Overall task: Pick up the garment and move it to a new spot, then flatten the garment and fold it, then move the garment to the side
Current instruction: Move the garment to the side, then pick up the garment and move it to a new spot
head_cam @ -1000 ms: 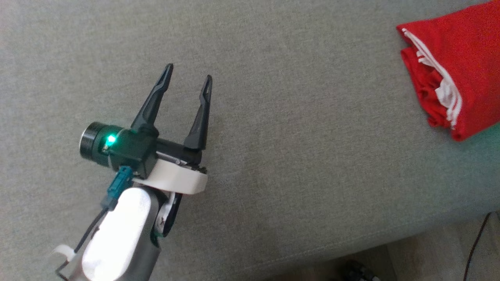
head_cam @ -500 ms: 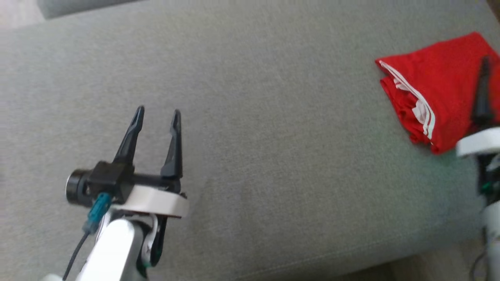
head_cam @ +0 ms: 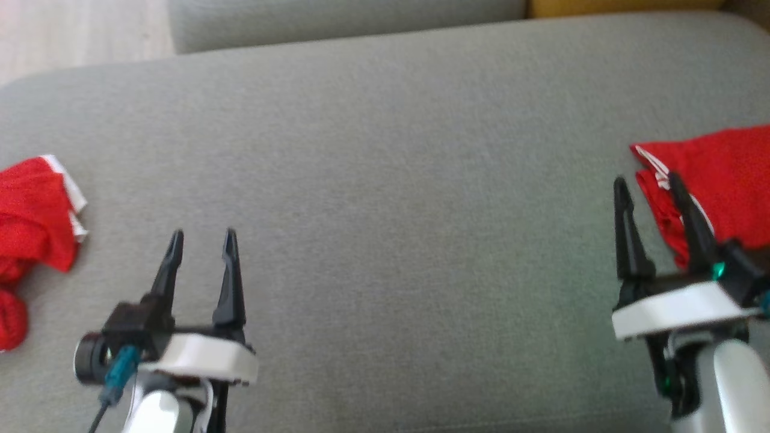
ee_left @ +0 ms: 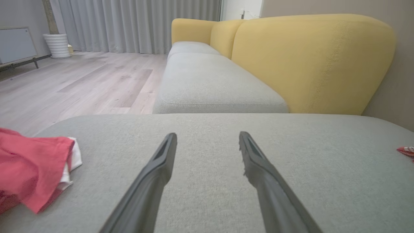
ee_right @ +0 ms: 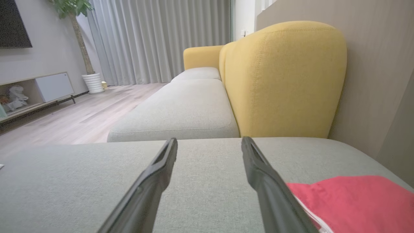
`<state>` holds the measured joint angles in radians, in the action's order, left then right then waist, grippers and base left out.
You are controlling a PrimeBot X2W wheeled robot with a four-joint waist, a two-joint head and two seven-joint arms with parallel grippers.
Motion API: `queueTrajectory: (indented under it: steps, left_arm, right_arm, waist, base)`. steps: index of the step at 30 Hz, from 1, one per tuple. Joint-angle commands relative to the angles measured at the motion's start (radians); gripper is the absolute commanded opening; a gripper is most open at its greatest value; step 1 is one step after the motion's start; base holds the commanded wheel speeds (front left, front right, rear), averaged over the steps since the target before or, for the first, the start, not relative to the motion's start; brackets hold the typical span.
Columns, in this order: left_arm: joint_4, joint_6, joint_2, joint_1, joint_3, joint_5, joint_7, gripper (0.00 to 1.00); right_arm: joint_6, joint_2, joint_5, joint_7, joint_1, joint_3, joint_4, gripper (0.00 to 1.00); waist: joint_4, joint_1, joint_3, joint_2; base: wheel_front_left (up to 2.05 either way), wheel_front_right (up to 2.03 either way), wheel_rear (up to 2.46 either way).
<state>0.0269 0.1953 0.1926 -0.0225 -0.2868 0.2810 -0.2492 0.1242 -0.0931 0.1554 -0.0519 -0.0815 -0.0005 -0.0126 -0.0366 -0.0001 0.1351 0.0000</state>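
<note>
A folded red garment (head_cam: 728, 180) with white trim lies at the right end of the grey sofa cushion (head_cam: 397, 180); it also shows in the right wrist view as red garment (ee_right: 355, 200). A crumpled red and white garment (head_cam: 30, 222) lies at the cushion's left end, seen as red cloth (ee_left: 29, 168) in the left wrist view. My left gripper (head_cam: 203, 234) hovers open and empty just right of the crumpled one. My right gripper (head_cam: 646, 179) stands open and empty, its right finger over the folded garment's left edge.
A second grey seat cushion (ee_left: 210, 81) and yellow backrests (ee_left: 310, 61) lie beyond the work cushion. Wooden floor (ee_left: 64, 84) runs to the left, with a white planter (ee_left: 57, 45) and a low cabinet (ee_right: 38, 90) farther off.
The head camera has swung, shifting the whole picture: the right gripper and the crumpled garment at the left have come into view. Both grippers stay open.
</note>
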Motion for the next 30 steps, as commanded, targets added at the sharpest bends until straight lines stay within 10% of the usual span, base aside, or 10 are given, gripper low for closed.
queueTrajectory:
  steps: [1,30]
  left_arm:
    - [-0.028,0.007,0.024,-0.008,0.039,0.005,-0.008,1.0]
    - [-0.079,0.032,0.056,0.157,-0.006,0.011,0.048,1.0]
  right_arm:
    - [0.007,0.004,-0.004,0.004,0.009,0.022,-0.043,1.0]
    - [0.007,0.042,-0.01,0.082,0.251,0.002,-0.16,1.0]
  waist:
    - [0.03,0.0001,-0.035,0.0]
    - [0.034,0.0001,-0.172,0.0]
  base:
    - [0.0,0.0,0.0]
    - [0.0,0.0,0.0]
